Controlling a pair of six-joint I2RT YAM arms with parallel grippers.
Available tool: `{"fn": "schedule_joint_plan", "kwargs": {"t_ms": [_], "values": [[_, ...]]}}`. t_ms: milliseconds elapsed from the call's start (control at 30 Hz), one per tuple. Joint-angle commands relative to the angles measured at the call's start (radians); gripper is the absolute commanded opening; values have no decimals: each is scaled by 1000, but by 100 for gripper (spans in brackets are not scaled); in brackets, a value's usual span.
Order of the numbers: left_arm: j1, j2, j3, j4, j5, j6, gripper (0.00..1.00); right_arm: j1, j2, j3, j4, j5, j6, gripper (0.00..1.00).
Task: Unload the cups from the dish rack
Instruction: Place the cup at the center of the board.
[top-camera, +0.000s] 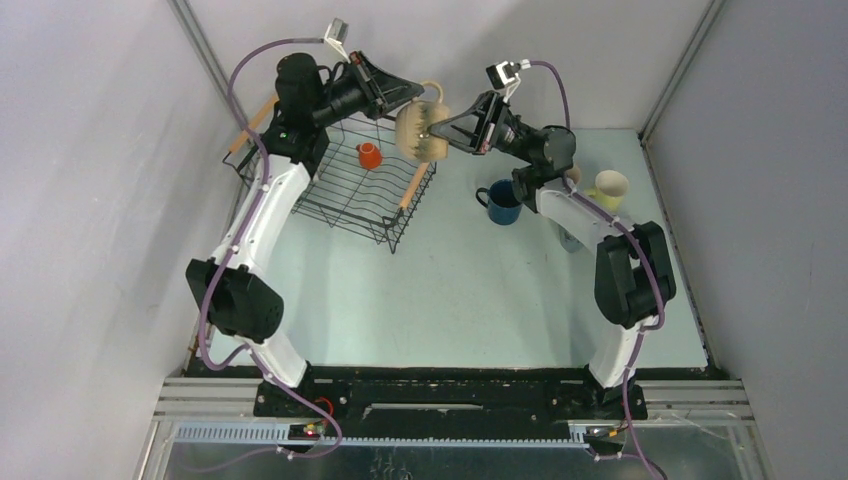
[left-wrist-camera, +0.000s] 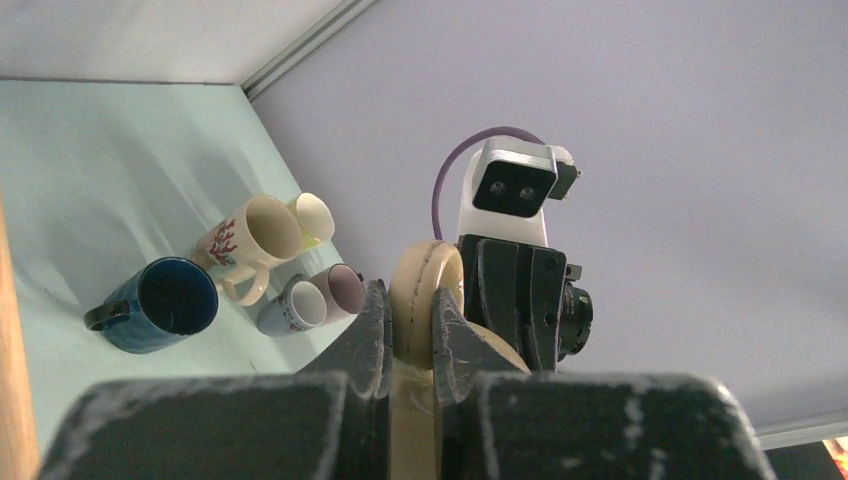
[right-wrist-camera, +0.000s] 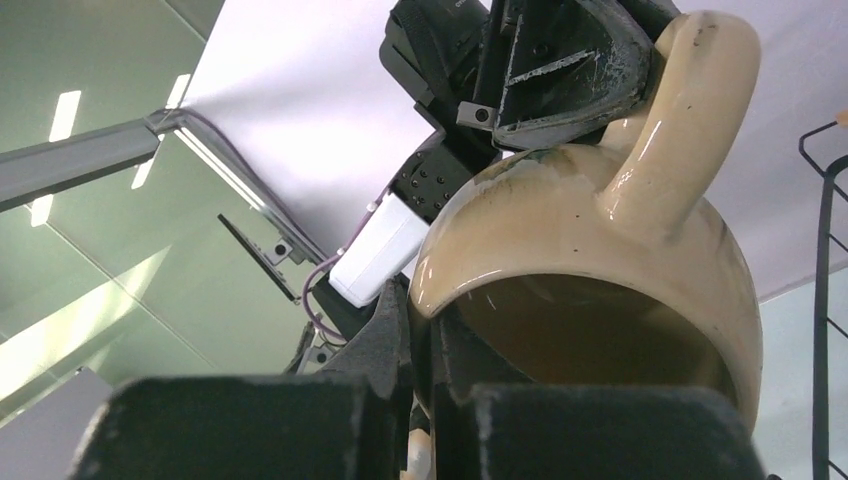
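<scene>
One cream cup (top-camera: 421, 131) is clamped by left gripper (top-camera: 424, 92) and right gripper (top-camera: 437, 127). One orange cup (top-camera: 369, 155) is seen in the rack (top-camera: 395, 215), five cups (left-wrist-camera: 160, 303) on the table (top-camera: 450, 290).

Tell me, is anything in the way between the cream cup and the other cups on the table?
Nothing visible. The left gripper and right gripper both pinch the cream cup in the air by the dish rack; the way to the navy cup looks open.
</scene>
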Motion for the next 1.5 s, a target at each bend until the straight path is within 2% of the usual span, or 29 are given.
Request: {"fn": "schedule_joint_plan", "kwargs": {"t_ms": [0, 33, 67, 133, 233, 333, 633, 767, 900, 1100, 1467], "values": [[7, -77, -4, 101, -11, -18, 17, -4, -105, -21, -75, 24, -64, 0], [8, -78, -5, 95, -13, -17, 30, -4, -121, -29, -110, 26, -93, 0], [7, -79, -5, 86, -20, -12, 47, -3, -140, -36, -156, 27, -126, 0], [8, -82, 0, 57, -33, 6, 65, -4, -179, -48, -254, 33, -202, 0], [8, -92, 3, -5, -66, 50, 86, -2, -239, -62, -438, 53, -335, 0], [8, -98, 22, -73, -105, 97, 99, 0, -299, -68, -631, 79, -464, 0], [8, -139, 108, -415, -299, 307, 100, -12, -472, -71, -1288, 243, -834, 0], [4, -204, 53, -459, -339, 347, 100, -16, -524, -70, -1580, 398, -967, 0], [-8, -292, -42, -467, -363, 371, 100, -2, -546, -78, -1790, 587, -1049, 0], [-33, -381, -159, -451, -350, 374, 100, 4, -516, -159, -1897, 778, -1046, 0], [-53, -430, -256, -438, -327, 376, 100, -28, -347, -268, -1826, 854, -953, 0]]}}
